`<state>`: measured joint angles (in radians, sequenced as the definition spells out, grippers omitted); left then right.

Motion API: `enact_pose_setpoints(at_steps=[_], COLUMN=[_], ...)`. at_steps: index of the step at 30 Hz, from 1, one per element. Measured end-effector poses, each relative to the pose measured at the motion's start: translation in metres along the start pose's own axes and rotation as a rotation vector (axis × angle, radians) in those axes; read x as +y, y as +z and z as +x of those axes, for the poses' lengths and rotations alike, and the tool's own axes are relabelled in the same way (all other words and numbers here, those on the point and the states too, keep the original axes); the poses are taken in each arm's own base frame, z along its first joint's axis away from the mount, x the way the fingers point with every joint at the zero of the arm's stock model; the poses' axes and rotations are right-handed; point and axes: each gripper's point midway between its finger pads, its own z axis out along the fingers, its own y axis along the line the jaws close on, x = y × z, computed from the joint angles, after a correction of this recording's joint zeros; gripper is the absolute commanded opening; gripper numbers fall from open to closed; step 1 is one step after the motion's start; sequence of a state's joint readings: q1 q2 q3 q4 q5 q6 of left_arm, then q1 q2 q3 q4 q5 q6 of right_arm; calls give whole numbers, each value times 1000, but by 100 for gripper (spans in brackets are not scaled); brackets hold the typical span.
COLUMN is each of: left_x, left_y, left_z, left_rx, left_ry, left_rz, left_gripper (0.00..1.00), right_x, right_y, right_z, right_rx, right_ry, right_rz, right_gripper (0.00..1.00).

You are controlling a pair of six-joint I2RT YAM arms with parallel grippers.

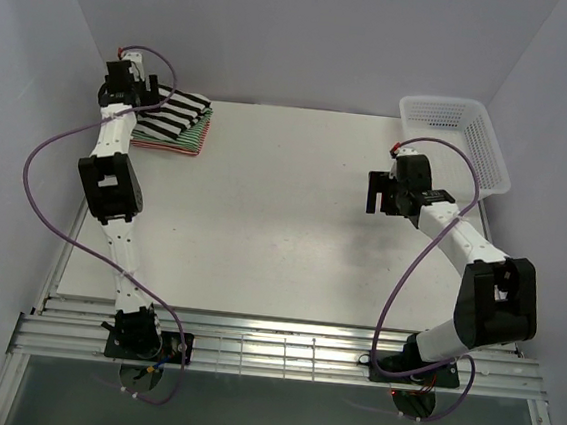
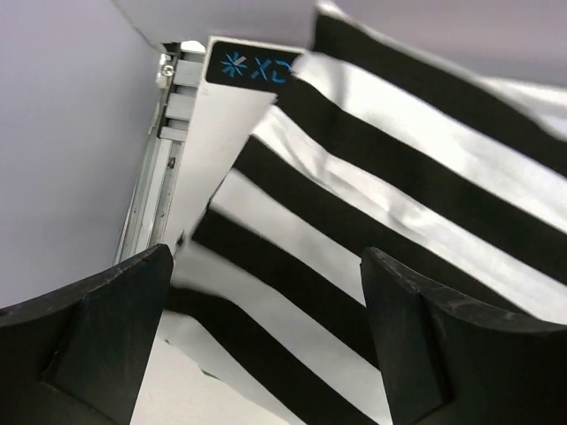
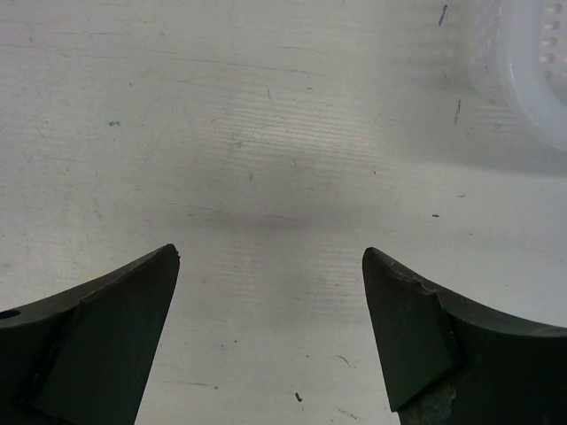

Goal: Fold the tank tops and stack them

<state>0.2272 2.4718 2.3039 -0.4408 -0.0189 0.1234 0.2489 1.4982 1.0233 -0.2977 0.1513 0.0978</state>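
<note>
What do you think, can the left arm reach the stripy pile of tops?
Probably yes. The left gripper hangs open right over the pile, with the black-and-white top just below it, and nothing sits between them.

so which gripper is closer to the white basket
Right. The right gripper is open over bare table just left of the basket; the left gripper is at the far-left corner over the stacked tank tops.

The black-and-white top [image 1: 181, 110], broad-striped, lies folded flat at the far-left corner of the table [image 1: 292, 223], uppermost in one stack. The green-and-white top [image 1: 160, 134] and red-and-white top [image 1: 191, 147], thin-striped, lie beneath it, their edges showing along its near side.
</note>
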Motion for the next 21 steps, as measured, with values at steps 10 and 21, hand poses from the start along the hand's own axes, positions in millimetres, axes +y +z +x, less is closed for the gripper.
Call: enact_pose_setpoints(at_steps=[10, 21], left_x=[1, -124], left_y=[-96, -287], left_z=[-95, -2], left_rx=[-185, -141], left_ry=[-229, -392], left_rz=[13, 293], left_gripper=[98, 98], right_x=[9, 5], right_y=[-44, -101], right_z=[-30, -10], right_rx=[-135, -278], right_ry=[26, 147], right_rz=[-66, -87], right_gripper=[90, 90])
